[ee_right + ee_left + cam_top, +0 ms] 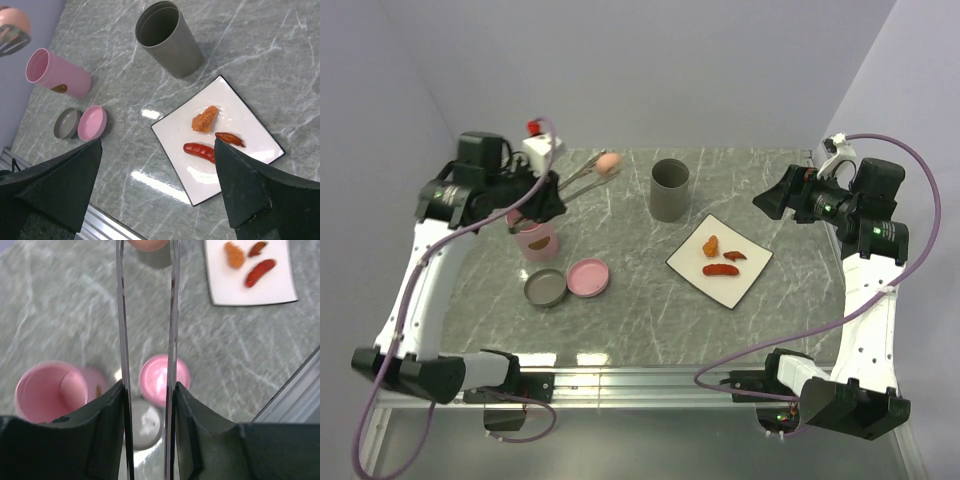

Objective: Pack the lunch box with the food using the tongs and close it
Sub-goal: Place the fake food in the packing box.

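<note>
Left end effector clamped on slim grey metal tongs, tips pinching a pale pink egg-like ball, right end effector gaping wide.

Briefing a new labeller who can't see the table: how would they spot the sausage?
Find the white square plate right of the grey cup. Of three pieces on it, the sausage is the long, smooth, bright-red one, unlike the crumbly orange piece and the shorter dark-red bit.
</note>
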You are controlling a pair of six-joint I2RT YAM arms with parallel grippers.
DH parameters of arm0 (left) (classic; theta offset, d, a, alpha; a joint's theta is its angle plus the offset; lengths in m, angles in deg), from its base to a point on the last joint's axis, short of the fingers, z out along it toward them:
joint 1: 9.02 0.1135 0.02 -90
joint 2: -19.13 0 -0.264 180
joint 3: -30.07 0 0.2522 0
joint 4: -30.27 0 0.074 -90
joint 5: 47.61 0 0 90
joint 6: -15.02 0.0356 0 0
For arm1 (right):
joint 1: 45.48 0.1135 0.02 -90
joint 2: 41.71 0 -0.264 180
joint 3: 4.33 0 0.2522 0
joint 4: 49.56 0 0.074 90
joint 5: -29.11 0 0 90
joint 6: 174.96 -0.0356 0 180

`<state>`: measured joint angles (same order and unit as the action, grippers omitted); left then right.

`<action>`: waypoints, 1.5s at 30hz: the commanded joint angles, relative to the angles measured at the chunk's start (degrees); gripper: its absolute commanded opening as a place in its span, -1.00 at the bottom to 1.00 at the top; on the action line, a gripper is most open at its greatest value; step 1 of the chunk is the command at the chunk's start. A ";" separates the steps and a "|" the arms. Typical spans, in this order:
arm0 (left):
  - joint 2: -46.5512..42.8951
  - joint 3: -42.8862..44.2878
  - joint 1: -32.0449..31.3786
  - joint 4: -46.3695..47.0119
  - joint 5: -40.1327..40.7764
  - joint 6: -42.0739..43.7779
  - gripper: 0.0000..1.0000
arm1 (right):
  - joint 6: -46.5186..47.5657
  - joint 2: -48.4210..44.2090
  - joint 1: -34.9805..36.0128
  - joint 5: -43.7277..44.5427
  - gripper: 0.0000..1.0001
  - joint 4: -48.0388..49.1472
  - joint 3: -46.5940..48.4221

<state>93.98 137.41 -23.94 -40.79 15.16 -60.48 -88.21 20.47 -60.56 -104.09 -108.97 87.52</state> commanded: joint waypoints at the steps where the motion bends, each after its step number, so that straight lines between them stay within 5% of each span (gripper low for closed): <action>1: -4.88 -3.13 6.71 -4.66 -4.15 2.98 -0.31 | 0.52 -0.12 -0.49 -1.62 0.99 2.67 -0.39; 10: -8.14 -6.04 23.07 -14.41 -7.66 8.69 -0.32 | 0.70 0.49 -0.49 -3.03 0.99 1.97 -0.04; 19: -9.81 -9.38 30.46 -18.64 -6.09 12.92 -0.32 | 1.14 0.15 -0.49 -4.00 0.99 1.88 -1.26; 37: -3.31 -6.48 35.66 -19.43 -5.21 14.41 -0.24 | 1.40 -0.30 -0.57 -4.44 0.99 1.09 -0.56; 45: -2.17 -5.08 35.66 -18.64 -3.28 13.45 0.03 | 1.05 0.23 -0.49 -4.00 0.99 1.70 -1.18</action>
<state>91.77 129.63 11.43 -60.06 11.36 -47.19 -87.40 21.03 -60.66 -107.52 -108.75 85.81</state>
